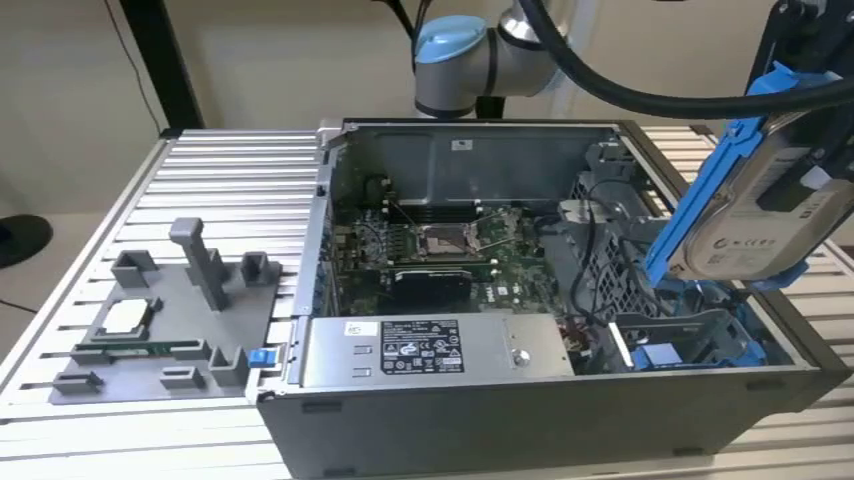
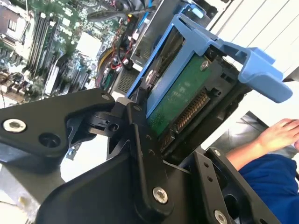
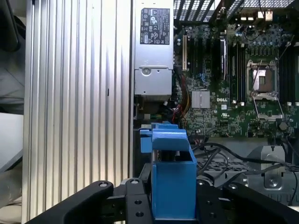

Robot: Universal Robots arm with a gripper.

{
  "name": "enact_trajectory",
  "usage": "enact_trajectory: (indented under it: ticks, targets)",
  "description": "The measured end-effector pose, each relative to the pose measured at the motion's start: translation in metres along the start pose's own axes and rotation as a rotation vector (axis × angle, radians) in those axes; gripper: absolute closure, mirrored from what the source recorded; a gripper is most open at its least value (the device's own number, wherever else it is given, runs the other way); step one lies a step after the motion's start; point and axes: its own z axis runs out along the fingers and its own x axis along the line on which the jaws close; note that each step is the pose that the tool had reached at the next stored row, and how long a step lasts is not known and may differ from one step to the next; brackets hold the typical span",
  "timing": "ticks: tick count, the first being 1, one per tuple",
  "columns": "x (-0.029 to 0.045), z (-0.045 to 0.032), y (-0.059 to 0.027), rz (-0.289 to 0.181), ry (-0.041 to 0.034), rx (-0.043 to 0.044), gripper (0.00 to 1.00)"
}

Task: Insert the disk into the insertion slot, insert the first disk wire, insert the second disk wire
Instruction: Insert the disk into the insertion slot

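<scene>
The white-labelled disk (image 1: 754, 215) is clamped by the gripper (image 2: 170, 149) above the insertion slot (image 1: 674, 340) of the open case (image 1: 534, 420), in which a labelled power supply (image 1: 420, 350) is housed

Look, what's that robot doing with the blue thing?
The robot's pincer grips the disk, clipped in its blue frame, and holds it tilted in the air above the open computer case. It is not in the slot yet. A person's hand is close by in the second wrist view.
</scene>
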Motion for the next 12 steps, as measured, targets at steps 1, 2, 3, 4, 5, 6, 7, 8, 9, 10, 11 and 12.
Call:
enact_trajectory:
  ticks: [1, 2, 3, 4, 5, 6, 7, 8, 9, 10, 11, 12]
  targets:
    - [-0.0001, 0.0002, -0.0025, 0.0, 0.0001, -0.0018, 1.0]
    - [-0.0001, 0.0006, -0.0048, 0.0, 0.0, -0.0027, 1.0]
    - [-0.0001, 0.0009, -0.0064, 0.0, 0.0, -0.0029, 1.0]
    - [-0.0002, 0.0012, -0.0071, 0.0, 0.0001, -0.0029, 1.0]
    - [-0.0002, 0.0013, -0.0074, -0.001, 0.0004, -0.0029, 1.0]
    - [-0.0002, 0.0013, -0.0074, 0.0, 0.0004, -0.0029, 1.0]
    - [-0.0002, 0.0014, -0.0074, 0.0, 0.0004, -0.0029, 1.0]
    - [-0.0001, 0.0014, -0.0074, 0.0, 0.0003, -0.0029, 1.0]
    - [-0.0001, 0.0015, -0.0074, 0.0, 0.0002, -0.0029, 1.0]
    - [-0.0001, 0.0015, -0.0075, -0.001, 0.0002, -0.0029, 1.0]
    - [-0.0001, 0.0016, -0.0075, -0.001, 0.0002, -0.0029, 1.0]
    - [-0.0001, 0.0021, -0.0076, -0.001, -0.0001, -0.0029, 1.0]
